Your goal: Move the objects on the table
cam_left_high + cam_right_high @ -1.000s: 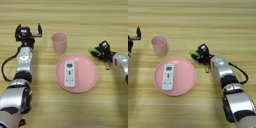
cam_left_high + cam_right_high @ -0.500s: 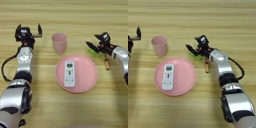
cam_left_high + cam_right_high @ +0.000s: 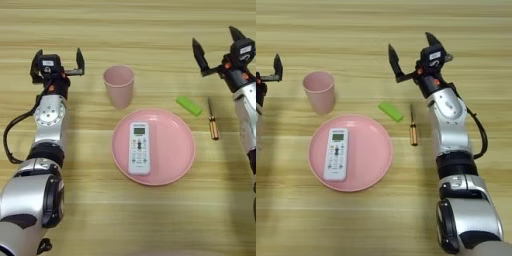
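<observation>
A pale pink cup [image 3: 119, 86] stands upright on the wooden table [image 3: 125, 220], behind the round pink plate [image 3: 172, 150]. The bright green block [image 3: 189, 105] lies flat right of the cup, off the plate's far right rim. My right gripper [image 3: 412, 50] is open, fingers spread wide, raised behind the block and apart from it, holding nothing. My left gripper [image 3: 56, 59] is open too, parked at the far left, left of the cup.
A white remote control [image 3: 139, 147] lies on the pink plate. A small screwdriver [image 3: 212, 121] with a brown handle lies right of the green block. A black cable [image 3: 12, 137] loops beside my left arm.
My right gripper has let go of the green block, which now lies on the table, and has lifted back and away with fingers spread. The left arm has not moved.
</observation>
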You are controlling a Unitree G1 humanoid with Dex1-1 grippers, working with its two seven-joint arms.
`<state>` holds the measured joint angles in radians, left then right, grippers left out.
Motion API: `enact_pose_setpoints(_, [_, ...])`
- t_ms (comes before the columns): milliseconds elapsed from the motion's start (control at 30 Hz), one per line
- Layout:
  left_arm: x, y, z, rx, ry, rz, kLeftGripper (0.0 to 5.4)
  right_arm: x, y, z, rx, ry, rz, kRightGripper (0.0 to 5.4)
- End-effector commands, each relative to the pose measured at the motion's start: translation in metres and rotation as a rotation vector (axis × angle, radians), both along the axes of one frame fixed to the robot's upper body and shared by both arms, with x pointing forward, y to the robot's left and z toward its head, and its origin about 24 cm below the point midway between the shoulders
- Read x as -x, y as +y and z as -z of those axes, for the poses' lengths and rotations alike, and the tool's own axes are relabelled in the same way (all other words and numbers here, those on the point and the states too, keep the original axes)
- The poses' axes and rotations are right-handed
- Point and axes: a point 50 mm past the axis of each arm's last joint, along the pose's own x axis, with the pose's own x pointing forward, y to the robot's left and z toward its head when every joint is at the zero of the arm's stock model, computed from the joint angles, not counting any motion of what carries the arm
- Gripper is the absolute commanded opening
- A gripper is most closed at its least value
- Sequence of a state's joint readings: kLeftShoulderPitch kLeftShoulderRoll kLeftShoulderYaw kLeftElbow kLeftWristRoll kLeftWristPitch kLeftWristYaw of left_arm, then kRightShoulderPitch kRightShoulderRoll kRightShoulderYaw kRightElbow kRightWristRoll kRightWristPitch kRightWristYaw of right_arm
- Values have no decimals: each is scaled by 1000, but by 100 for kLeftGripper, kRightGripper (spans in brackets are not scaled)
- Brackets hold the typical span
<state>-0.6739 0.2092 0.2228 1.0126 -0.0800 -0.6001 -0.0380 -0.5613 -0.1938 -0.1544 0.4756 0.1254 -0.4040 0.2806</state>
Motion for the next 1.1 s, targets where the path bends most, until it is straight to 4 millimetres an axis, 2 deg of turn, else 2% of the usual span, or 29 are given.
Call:
enact_pose_setpoints(33, [-2, -3, -4, -8, -14, 16, 540, 7, -12, 7, -49, -15, 113, 537])
enact_pose_setpoints(133, [-1, -4, -4, -14, -21, 23, 540, 11, -18, 15, -67, -21, 187, 537])
enact_pose_setpoints(400, [3, -8, -8, -74, -70, 49, 540, 22, -20, 36, -48, -3, 221, 537])
enact_pose_setpoints(667, [14, -18, -19, -134, -204, 117, 540, 28, -19, 57, -45, 20, 250, 537])
enact_pose_setpoints(933, [28, -42, -29, -131, -302, 280, 540, 25, -15, 63, -23, 28, 254, 537])
enact_pose_setpoints(1100, [34, -59, -27, -102, -249, 424, 540, 24, -12, 63, -10, 24, 248, 537])
